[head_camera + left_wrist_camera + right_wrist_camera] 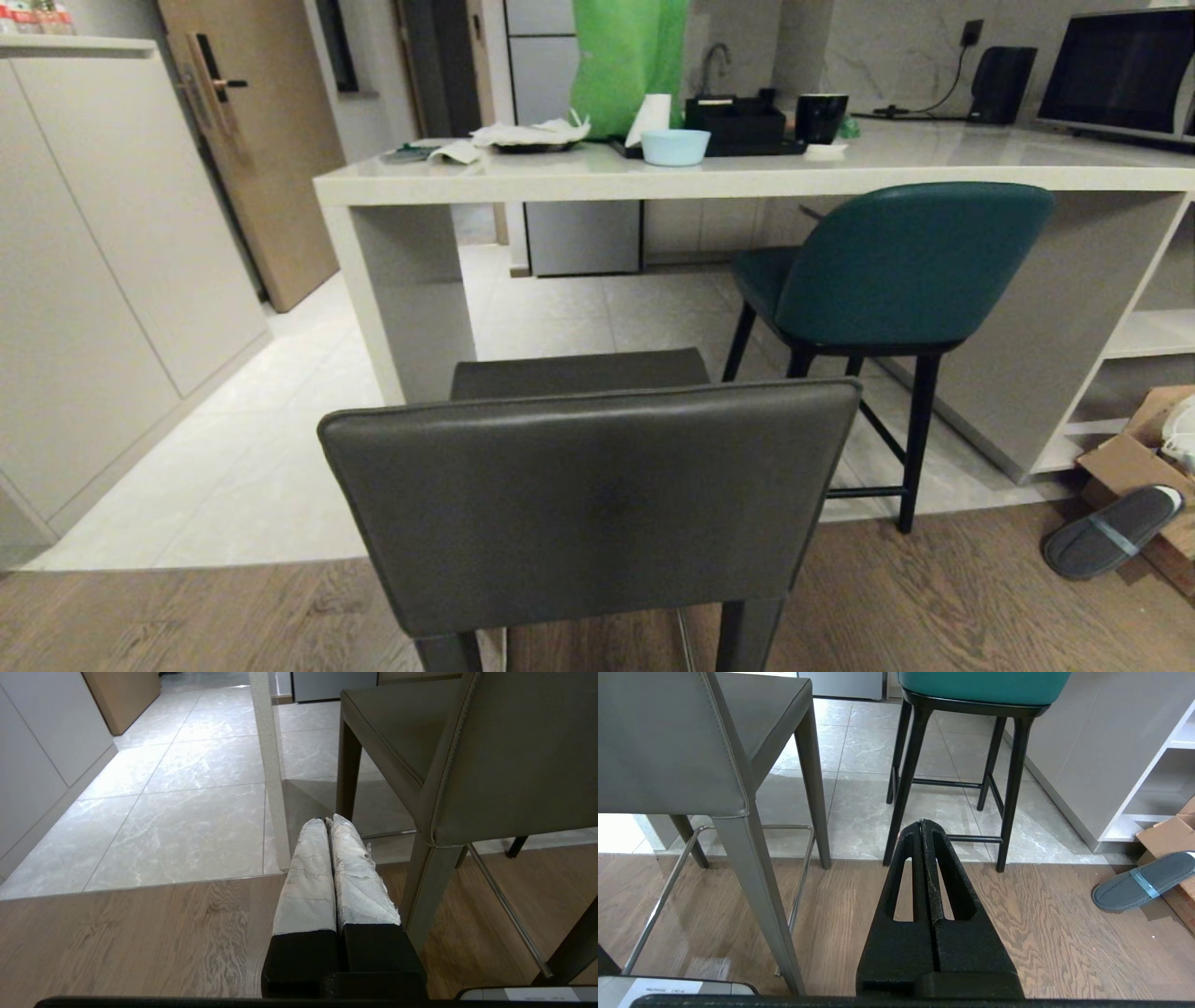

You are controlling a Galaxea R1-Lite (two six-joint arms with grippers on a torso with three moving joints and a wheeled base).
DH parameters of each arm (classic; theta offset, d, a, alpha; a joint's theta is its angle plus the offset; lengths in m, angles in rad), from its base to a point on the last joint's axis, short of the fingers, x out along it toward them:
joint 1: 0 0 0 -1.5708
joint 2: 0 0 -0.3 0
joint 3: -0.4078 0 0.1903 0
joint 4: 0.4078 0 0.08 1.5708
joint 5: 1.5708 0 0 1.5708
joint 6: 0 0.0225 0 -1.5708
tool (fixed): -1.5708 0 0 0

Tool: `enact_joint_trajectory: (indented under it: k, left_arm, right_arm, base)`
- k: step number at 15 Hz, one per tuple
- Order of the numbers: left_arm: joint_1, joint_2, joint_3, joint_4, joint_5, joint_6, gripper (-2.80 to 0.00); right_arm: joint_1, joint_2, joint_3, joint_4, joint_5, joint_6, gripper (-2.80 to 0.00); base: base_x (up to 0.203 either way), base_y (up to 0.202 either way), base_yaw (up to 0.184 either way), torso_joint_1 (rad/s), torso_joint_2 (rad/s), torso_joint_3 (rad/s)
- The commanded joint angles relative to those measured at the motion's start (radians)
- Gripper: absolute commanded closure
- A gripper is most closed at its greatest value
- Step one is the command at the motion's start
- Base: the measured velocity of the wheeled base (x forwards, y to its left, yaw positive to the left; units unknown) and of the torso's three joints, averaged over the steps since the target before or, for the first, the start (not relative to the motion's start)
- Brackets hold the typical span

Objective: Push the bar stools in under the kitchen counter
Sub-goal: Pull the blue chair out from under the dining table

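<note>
Nearest the robot: dark grey bar stool (588, 495), square back turned toward the camera, seat pointing at the kitchen counter (747, 177) but stopping short of the slab edge, rear legs on the wooden floor (934, 597), front part over the tiled floor (560, 317). Not yet pushed in

Hanging low on either flank of that stool, neither touching it: left gripper (329, 821) off the stool's left side, near a rear leg, white-wrapped fingers (308, 872) pressed together on nothing; right gripper (922, 823) off its right side, black fingers (945, 877) likewise pressed together and empty, aimed at the floor between the two stools. Neither arm visible in the head view

Further on and to the right: teal bar stool (896, 261), curved back toward the robot, seat already partly under the counter top, rear black legs about at the tile-to-wood seam. Closer to home than the grey one, though seemingly still with room to go in

Off to the right by the open shelf cubbies: grey slipper (1111, 532) against a cardboard box (1139, 448), clear of either stool's path

On the counter top: pale blue bowl (674, 147), black tray (738, 126), green bag (627, 61)

Likely step in hand: lining up squarely behind the grey stool, before any contact

Next move, as a judgement: raise the closed grippers to the backrest, or drive straight forward against it, pressing evenly on both sides to keep the stool from twisting toward the counter's left side panel (401, 289); watch for legs catching at the floor seam and tipping
</note>
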Motion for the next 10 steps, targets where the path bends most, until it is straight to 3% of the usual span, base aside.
enact_joint_trajectory:
  k: [1, 10]
  left_arm:
    - [0.0, 0.001, 0.003, -0.001, -0.001, 0.002, 0.0]
    - [0.0, 0.003, 0.003, 0.001, 0.031, -0.021, 0.0]
  right_arm:
    - [0.0, 0.0, 0.0, 0.0, 0.0, -0.002, 0.0]
    - [0.0, 0.0, 0.002, -0.003, -0.002, 0.011, 0.0]
  base:
    - [0.0, 0.0, 0.0, 0.0, 0.0, 0.0]
    - [0.0, 0.0, 0.0, 0.0, 0.0, 0.0]
